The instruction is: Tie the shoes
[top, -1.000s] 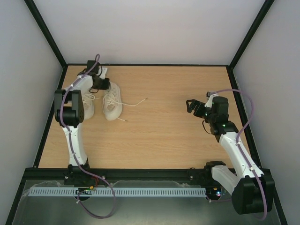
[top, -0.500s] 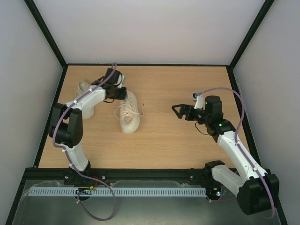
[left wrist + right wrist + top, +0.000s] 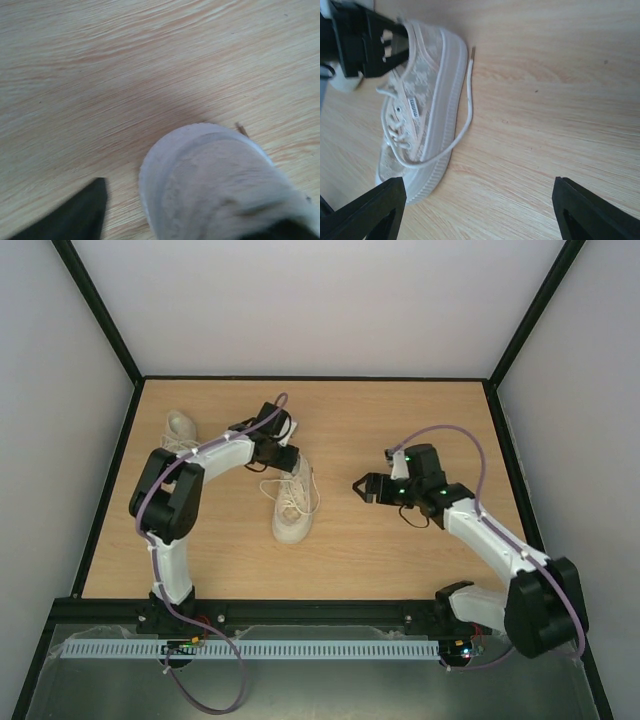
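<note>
**One shoe mid-table between two grippers, the other half hidden**

A pale wood table sits inside a black frame, with plain white walls on three sides. From the near edge the left arm rises toward 12 o'clock and bends across toward 2. The right arm leans in toward 10.

Nearest of the pair is a shoe, left of table centre. It stands sole down, with its toe toward 6 o'clock and its heel toward 12. Its laces lie in slack loops over the tongue. One loose lace trails along its 3 o'clock side onto the wood.

The right gripper hovers at 3 o'clock of that shoe, apart from it. Its fingers are spread wide with bare wood and the shoe's toe end showing between them, and the wrist view cuts both off at the bottom edge.

The left gripper is at the heel, the shoe's 12 o'clock end. Its wrist view is blurred, and a rounded end of the shoe fills the lower right. One dark finger stands at 8 o'clock of the shoe, with a strip of table between them, so the jaws are parted. The other finger is only a dark sliver at the bottom edge, and whether it touches the shoe cannot be told.

Farthest, toward 10 o'clock, the second shoe lies near the far left corner. It is partly hidden behind the left arm, and its laces cannot be made out.
</note>
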